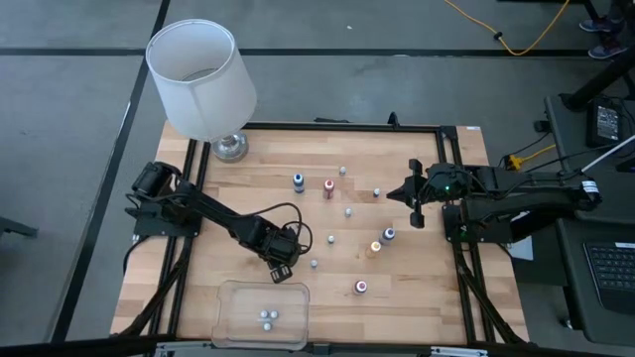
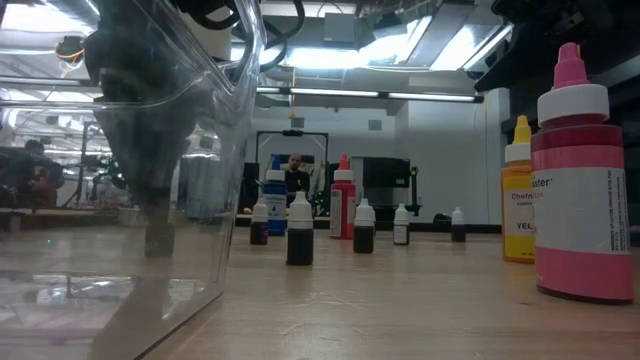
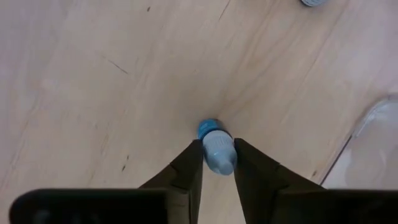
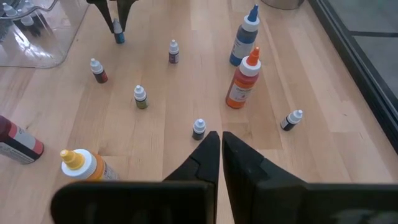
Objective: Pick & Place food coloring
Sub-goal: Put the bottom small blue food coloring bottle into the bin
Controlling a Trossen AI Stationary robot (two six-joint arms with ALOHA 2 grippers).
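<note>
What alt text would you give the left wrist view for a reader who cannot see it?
The left gripper has its two dark fingers closed on a tiny blue food coloring bottle with a pale cap, standing on the light wooden table. The edge of a clear plastic container shows to one side.

Small food coloring bottles [image 4: 140, 96] stand upright and scattered across the middle of the wooden counter [image 1: 198, 307], well apart from one another, each with a pale cap. Taller ones rise among them: blue [image 4: 244, 37], orange-red [image 4: 241, 79], yellow [image 2: 518, 190] and pink [image 2: 582, 180]. One tiny blue bottle [image 3: 214, 144] is pinched by its pale cap between the left claw [image 3: 217, 163] fingers. Three more lie inside the clear bin [image 1: 230, 327] at the near edge.
</note>
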